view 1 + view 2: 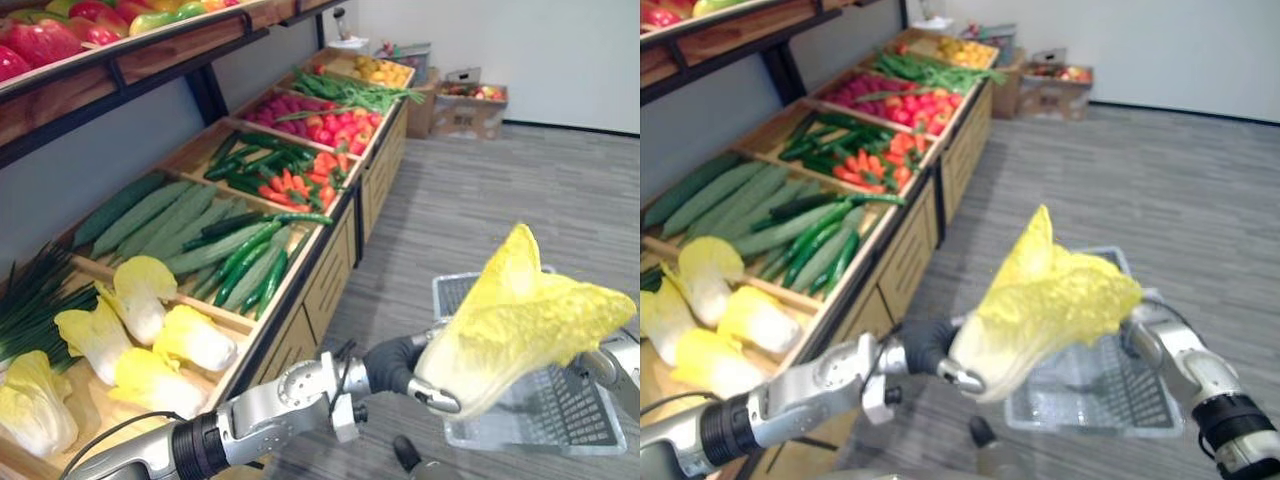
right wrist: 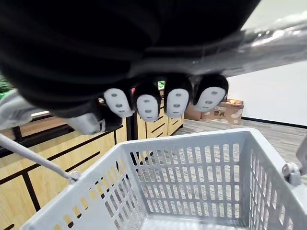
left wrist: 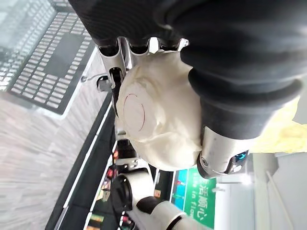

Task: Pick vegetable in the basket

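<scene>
My left hand (image 1: 400,365) has fingers and thumb curled round the base of the yellow cabbage (image 1: 520,320), its leaves fanning up past them, so I judge the pick done. What's left is the drop into the grey basket (image 1: 540,440), which hangs below my right hand (image 2: 177,100), fingers curled on its handle (image 2: 33,155). Beyond the fingers lie grey plank floor (image 1: 480,200), the wooden produce stand (image 1: 310,280) and cardboard boxes (image 1: 470,105).

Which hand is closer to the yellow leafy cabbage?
Left. The left hand grips the yellow leafy cabbage at its base; the right hand, beside it, holds the grey plastic basket.
</scene>
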`<state>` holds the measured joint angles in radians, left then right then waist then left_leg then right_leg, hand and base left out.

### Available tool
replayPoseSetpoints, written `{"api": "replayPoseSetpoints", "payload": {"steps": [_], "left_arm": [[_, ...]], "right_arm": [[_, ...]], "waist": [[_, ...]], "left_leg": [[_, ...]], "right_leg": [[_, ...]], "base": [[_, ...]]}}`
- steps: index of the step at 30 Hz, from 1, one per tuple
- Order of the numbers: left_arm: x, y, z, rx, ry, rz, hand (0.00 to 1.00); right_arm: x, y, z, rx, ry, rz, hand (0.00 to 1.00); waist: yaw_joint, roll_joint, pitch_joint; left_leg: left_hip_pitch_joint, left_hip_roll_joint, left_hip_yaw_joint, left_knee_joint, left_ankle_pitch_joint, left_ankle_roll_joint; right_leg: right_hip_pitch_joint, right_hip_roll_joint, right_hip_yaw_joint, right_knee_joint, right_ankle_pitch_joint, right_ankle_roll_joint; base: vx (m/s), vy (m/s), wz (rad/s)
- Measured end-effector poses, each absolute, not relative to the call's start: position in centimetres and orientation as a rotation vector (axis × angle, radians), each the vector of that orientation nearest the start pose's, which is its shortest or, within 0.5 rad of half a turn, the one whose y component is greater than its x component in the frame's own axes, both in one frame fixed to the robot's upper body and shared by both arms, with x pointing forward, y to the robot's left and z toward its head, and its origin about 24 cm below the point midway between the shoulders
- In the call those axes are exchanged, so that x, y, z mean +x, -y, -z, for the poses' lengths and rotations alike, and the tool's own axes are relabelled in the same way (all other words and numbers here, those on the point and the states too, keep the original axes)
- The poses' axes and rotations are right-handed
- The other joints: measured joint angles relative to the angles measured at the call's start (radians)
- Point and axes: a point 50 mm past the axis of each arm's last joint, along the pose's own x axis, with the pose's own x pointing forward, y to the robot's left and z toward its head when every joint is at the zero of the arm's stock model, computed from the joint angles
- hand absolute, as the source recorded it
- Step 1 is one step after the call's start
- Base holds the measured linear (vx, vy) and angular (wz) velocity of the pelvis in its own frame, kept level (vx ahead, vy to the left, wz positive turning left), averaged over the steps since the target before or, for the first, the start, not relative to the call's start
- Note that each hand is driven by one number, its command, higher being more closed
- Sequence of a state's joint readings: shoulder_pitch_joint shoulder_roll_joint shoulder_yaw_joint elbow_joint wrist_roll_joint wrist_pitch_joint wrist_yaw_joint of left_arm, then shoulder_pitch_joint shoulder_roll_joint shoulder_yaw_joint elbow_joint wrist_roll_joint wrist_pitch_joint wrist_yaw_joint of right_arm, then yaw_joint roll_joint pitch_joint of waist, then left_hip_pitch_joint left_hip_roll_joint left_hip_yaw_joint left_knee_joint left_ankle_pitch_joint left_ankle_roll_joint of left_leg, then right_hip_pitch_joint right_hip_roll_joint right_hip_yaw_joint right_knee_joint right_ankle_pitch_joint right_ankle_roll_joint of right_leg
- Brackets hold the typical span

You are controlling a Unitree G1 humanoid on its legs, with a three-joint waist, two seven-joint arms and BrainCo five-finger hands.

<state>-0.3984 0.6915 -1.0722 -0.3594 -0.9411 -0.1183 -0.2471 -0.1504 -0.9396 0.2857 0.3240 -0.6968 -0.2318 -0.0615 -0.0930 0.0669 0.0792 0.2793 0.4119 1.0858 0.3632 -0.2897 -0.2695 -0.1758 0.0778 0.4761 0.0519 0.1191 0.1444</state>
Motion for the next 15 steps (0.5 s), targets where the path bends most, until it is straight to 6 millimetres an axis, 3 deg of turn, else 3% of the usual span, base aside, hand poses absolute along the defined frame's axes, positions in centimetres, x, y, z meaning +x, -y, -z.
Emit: {"api": "replayPoseSetpoints", "payload": {"steps": [8,15], "left_arm": [[16.3,-3.0,-7.8,-0.214,-0.168,1.459,1.0],[16.3,-2.1,-6.1,-0.085,-0.176,1.5,1.0]], "right_arm": [[27.9,27.8,-8.7,-1.597,0.066,-0.289,1.0],[28.3,26.2,-9.6,-1.539,0.145,-0.284,1.0]], "waist": [[-0.006,0.007,0.019],[-0.011,0.005,0.022]], "left_leg": [[-0.016,0.006,-0.002,0.026,-0.01,0.006],[-0.017,0.006,-0.003,0.028,-0.012,0.008]], "right_leg": [[-0.012,-0.005,-0.001,0.005,0.0,0.0],[-0.012,-0.006,-0.001,0.005,0.0,0.0]], "base": [[0.0,0.0,0.0],[0.0,0.0,0.0]]}}
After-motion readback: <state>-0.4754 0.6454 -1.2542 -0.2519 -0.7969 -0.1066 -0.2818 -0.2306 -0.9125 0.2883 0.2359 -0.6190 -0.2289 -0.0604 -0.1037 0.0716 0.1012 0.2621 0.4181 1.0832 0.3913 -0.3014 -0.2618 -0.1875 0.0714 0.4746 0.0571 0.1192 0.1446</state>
